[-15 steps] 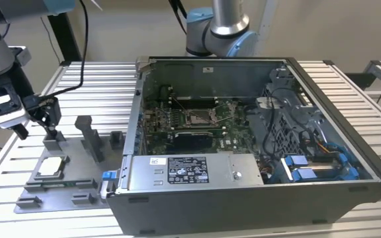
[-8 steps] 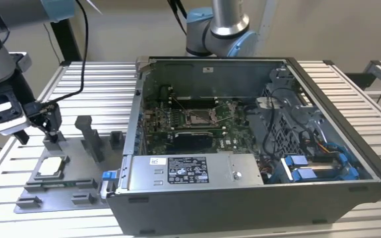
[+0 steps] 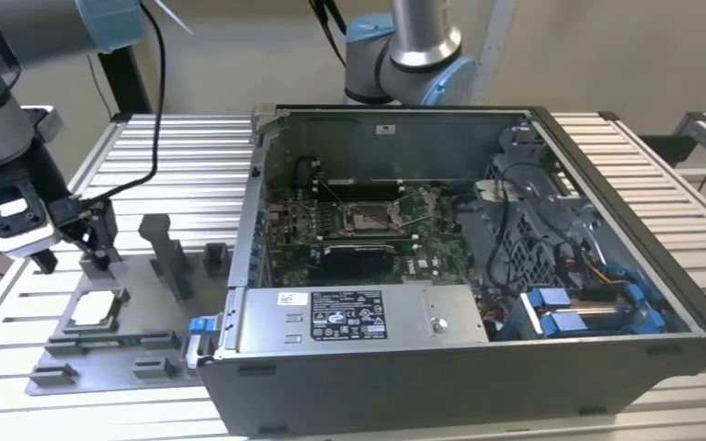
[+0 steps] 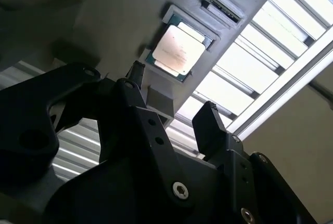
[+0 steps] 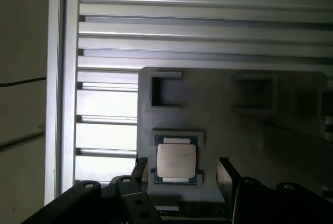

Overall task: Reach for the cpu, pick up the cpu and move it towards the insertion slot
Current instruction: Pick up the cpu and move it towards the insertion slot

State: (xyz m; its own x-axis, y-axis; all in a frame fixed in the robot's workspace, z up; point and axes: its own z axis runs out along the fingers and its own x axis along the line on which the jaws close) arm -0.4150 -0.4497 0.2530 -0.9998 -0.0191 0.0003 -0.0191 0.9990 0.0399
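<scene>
Gripper fingers (image 5: 226, 177) are spread and empty, hanging over the grey fixture plate (image 3: 114, 354) on the bench (image 3: 660, 175) at the exterior view's left. In the first wrist view the cpu (image 5: 177, 161) lies between them, flat in its shallow nest on the plate, pale face up. It looks light, thin and rigid, with a smooth lid and probably delicate contacts beneath, so opposite rim edges seem the best place to pinch. Rightward, inside the open computer case (image 3: 451, 386), the insertion slot (image 3: 371, 218) sits well apart.
</scene>
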